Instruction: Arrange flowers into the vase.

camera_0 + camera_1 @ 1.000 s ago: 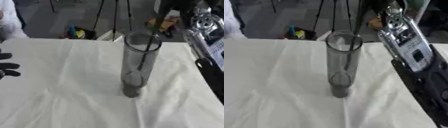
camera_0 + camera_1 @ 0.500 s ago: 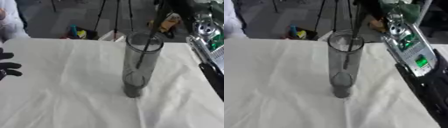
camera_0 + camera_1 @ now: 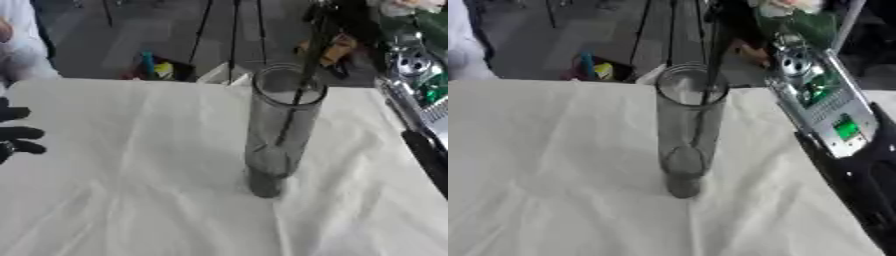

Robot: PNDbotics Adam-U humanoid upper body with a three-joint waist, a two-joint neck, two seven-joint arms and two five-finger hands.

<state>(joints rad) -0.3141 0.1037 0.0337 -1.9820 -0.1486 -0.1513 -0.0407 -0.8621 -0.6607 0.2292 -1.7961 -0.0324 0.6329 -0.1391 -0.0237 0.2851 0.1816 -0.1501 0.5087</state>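
A tall clear glass vase (image 3: 278,131) stands upright on the white cloth (image 3: 131,190), about mid-table. A dark flower stem (image 3: 299,90) slants down into it from above, its lower end partway down inside the glass. The pale bloom with green leaves (image 3: 789,9) shows at the top edge. My right hand (image 3: 730,17) is a dark shape at the top of the stem, curled on it above the vase mouth. Its silver forearm (image 3: 824,102) runs down the right side. My left hand (image 3: 16,132) rests open at the left edge, away from the vase.
Beyond the table's far edge are tripod legs (image 3: 229,30) and small coloured objects on the floor (image 3: 157,67). A person's white sleeve (image 3: 22,45) shows at the far left. My black right arm (image 3: 868,200) covers the table's right side.
My right forearm has come lower and nearer over the right side, and the bloom has come into view at the top. The vase and left hand have stayed put.
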